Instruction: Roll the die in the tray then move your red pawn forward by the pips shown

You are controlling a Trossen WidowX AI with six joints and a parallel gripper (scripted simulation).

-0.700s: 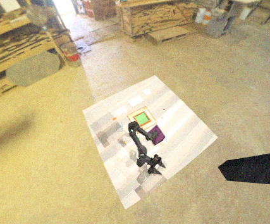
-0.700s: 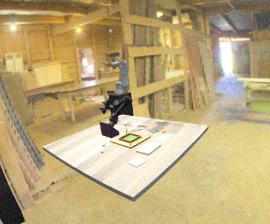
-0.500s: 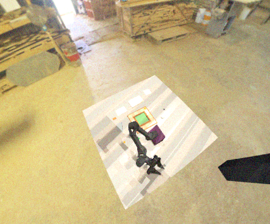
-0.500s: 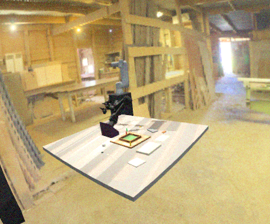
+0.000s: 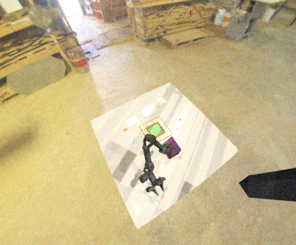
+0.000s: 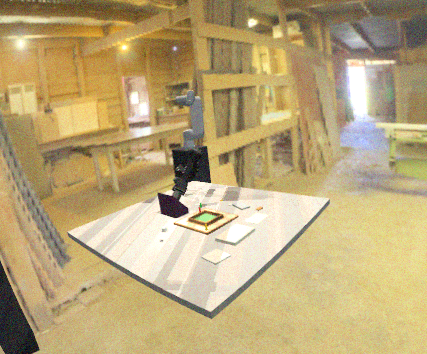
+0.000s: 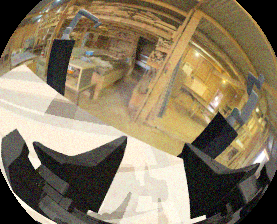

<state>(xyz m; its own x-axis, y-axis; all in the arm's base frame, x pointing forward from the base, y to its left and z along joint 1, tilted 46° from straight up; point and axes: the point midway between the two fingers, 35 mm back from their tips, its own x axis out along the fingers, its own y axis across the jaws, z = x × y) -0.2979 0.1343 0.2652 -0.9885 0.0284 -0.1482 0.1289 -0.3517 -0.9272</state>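
The gripper (image 7: pixel 145 169) appears in the wrist view as two dark fingers rising from the bottom of the round picture, partly open with a clear gap between them. Through that gap only pale striped table surface shows. Nothing sits between the fingers, and they touch nothing visible.

The top view shows what the wrist view cannot: the whole dark arm (image 5: pixel 148 157) bent over a pale, grey-striped table top (image 5: pixel 206 152). Its gripper (image 5: pixel 154 187) hangs near the table's near edge, well apart from the game pieces. From this height the fingers are too small to judge.

Further along the table lies a square game board (image 5: pixel 143 129) with an orange border around a green centre. Just beside it is a dark purple block (image 5: pixel 174 147), and the arm's base stands on it. A few white cards (image 5: pixel 148 111) lie beyond the board.

The exterior view looks across the table from the side. Here the board (image 6: pixel 184 224) lies flat, with the purple block (image 6: pixel 169 205) just behind it and the arm (image 6: pixel 183 177) rising from the block. A small red upright piece, probably the red pawn (image 6: pixel 200 205), stands at the board's far edge; it is too small to be sure. A tiny pale speck (image 6: pixel 164 229) on the table near the block may be the die, though I cannot tell. A wooden workshop surrounds the table.
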